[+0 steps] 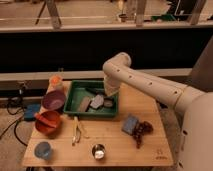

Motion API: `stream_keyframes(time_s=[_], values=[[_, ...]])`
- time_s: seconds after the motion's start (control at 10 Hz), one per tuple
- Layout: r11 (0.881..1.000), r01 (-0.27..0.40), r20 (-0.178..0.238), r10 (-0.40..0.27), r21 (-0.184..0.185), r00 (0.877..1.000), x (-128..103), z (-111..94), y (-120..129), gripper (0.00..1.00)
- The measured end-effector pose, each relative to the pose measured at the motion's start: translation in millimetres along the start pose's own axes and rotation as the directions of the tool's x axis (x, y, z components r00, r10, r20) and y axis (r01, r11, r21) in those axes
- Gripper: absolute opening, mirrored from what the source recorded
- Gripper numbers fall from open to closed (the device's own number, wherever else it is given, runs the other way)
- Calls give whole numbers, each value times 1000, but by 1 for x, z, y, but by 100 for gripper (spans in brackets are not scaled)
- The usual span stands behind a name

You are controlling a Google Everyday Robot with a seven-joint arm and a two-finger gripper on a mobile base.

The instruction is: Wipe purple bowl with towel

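The purple bowl (53, 99) stands on the table's left side, next to the green tray (75, 89). The towel (96, 102), a small light-grey cloth, lies inside the tray near its middle. My gripper (108, 102) hangs from the white arm, above the right part of the tray, just right of the towel. It does not touch the towel.
A tan-brown piece (84, 104) lies in the tray left of the towel. An orange-red bowl (48, 122), a small blue cup (43, 150), a yellow item (76, 131), a metal cup (98, 151), a blue pad (131, 124) and a dark cluster (144, 128) sit on the table. An orange container (56, 81) stands behind the purple bowl.
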Motion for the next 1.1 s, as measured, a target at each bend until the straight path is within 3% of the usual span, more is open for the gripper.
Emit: stream_keyframes(time_s=[0.2, 0.4, 0.8, 1.1], values=[[998, 13, 10, -12, -57, 1000, -13, 3, -8, 56], [995, 42, 41, -39, -86, 998, -32, 6, -20, 76], [994, 68, 52, -63, -88, 997, -52, 17, -31, 80], [997, -25, 25, 27, -77, 999, -49, 30, -36, 80]])
